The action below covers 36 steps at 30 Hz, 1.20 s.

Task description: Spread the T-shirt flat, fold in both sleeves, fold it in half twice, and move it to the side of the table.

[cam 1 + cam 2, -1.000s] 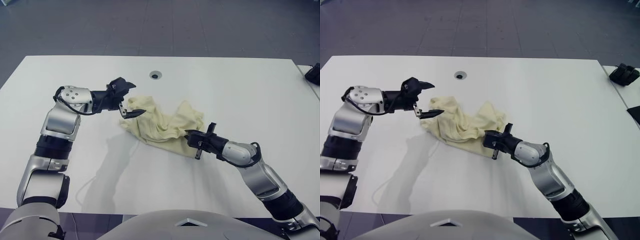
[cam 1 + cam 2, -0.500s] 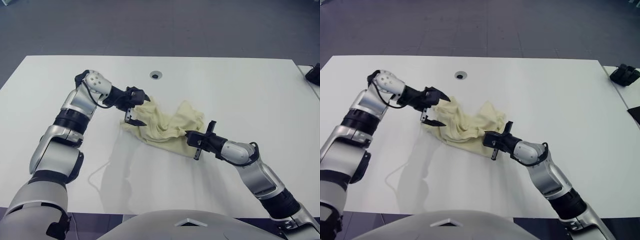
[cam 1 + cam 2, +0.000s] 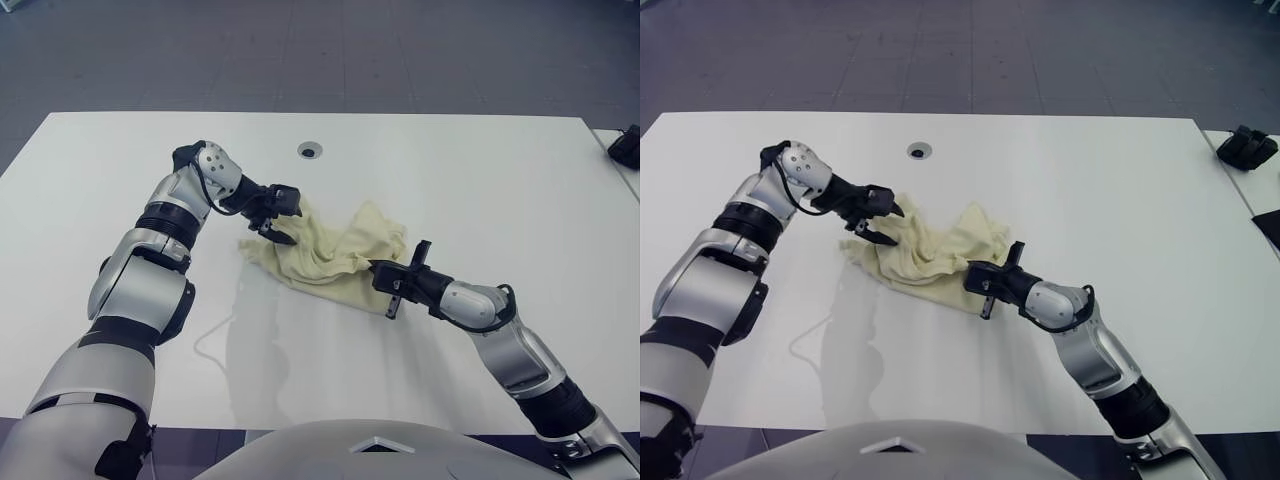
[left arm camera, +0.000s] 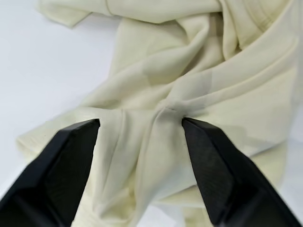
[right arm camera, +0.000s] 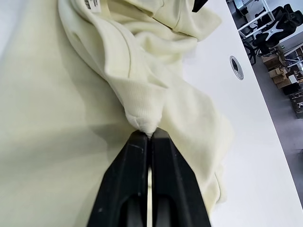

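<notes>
**Crumpled shirt, one pinch made, the other pending**

The pale yellow T-shirt (image 3: 330,250) lies bunched in a heap near the middle of the white counter (image 3: 480,170), not yet spread.

The right gripper (image 5: 148,137) is clamped tight on a small peak of cloth on the heap's right part. The left gripper (image 3: 277,224) hangs half open over the far-left part, its jaws astride a raised crease and holding nothing.

The main risk, as I judge it, is that the left gripper closes on several stacked layers instead of one edge, so pulling apart would drag the bundle rather than open it. The right pinch is shallow and could slip under tension.

The fabric is a thin, soft, matte knit with a ribbed hem, and it drapes in loose folds. The counter is smooth and slick.
</notes>
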Tool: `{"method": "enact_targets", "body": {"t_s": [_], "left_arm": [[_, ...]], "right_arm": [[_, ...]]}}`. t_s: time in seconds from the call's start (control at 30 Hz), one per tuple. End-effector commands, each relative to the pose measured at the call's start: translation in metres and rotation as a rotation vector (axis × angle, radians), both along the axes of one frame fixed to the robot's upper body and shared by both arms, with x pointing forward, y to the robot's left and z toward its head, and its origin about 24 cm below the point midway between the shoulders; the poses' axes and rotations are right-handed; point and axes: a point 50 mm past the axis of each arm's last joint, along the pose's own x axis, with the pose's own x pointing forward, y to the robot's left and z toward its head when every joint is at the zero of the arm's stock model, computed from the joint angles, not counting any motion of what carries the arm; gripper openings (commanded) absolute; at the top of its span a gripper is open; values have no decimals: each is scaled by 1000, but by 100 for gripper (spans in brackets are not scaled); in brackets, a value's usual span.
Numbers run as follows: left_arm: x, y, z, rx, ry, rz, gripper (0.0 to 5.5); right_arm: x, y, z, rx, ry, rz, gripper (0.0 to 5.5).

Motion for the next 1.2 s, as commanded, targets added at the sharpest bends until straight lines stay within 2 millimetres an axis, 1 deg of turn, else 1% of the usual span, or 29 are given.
{"method": "enact_targets", "body": {"t_s": [0.03,0.23,0.3,0.33,0.5,0.63,0.73,0.8,0.9,0.97,1.1,1.17,1.2], "left_arm": [[-1,2,2,46,6,-42,241],[-2,6,0,73,12,-51,133],[-3,6,-1,70,14,-53,107],[-3,6,-1,67,15,-55,83],[-4,8,0,67,13,-54,4],[-5,12,2,54,19,-46,1],[-4,13,12,-8,29,-36,1],[0,13,23,-54,3,-3,1],[15,11,46,-176,-110,125,1],[30,8,64,-266,-244,272,1],[53,6,93,-368,-455,540,1],[60,0,107,-392,-550,630,1],[63,-3,115,-392,-600,660,1]], "right_arm": [[1,0,0,-4,-1,-5,0],[1,0,0,-2,-1,-7,0],[0,0,-1,-1,-1,-7,0],[0,0,-1,-1,0,-8,0],[-1,0,-1,-2,2,-8,0],[0,-2,1,-2,1,-12,0],[8,-12,10,32,13,-48,0],[22,-25,23,63,11,-87,0],[57,-41,56,152,-40,-121,0],[88,-48,82,232,-85,-156,0],[153,-53,122,272,-152,-217,0],[177,-55,143,286,-187,-286,0],[185,-56,154,288,-208,-322,0]]}}
